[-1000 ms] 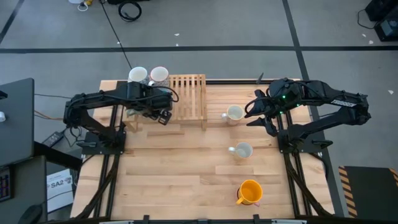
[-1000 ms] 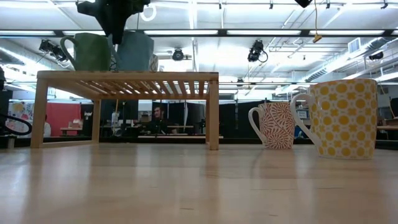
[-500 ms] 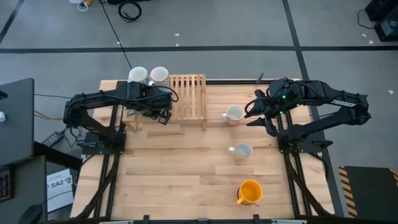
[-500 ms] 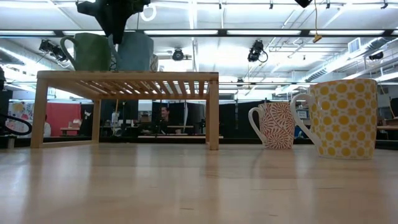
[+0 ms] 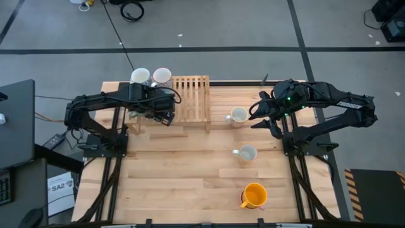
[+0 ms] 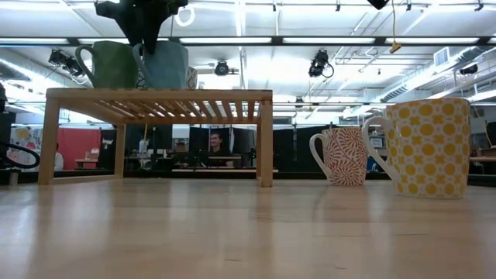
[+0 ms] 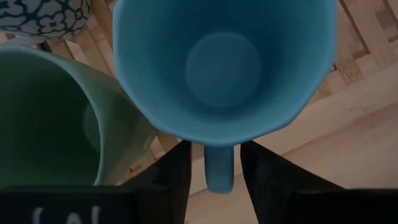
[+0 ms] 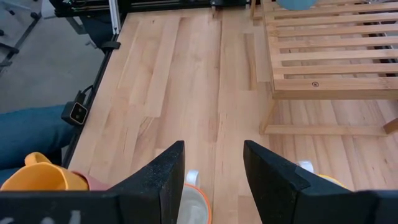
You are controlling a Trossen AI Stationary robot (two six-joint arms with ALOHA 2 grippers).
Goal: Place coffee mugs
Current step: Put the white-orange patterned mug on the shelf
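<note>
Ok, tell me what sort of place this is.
Probably a robotics lab in an open-plan workspace: two arms bolted to a wooden table, strip-lit ceiling with mounted cameras, and a person at a desk behind.

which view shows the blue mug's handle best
The left wrist view: the blue mug fills it, its handle between the left gripper's open fingers. The low view shows its side on the wooden rack; the high view hides it.

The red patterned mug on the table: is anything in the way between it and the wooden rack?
Nothing visible. In the low view, the red patterned ceramic mug stands on bare tabletop right of the slatted wooden rack, with only an open gap between them.
</note>
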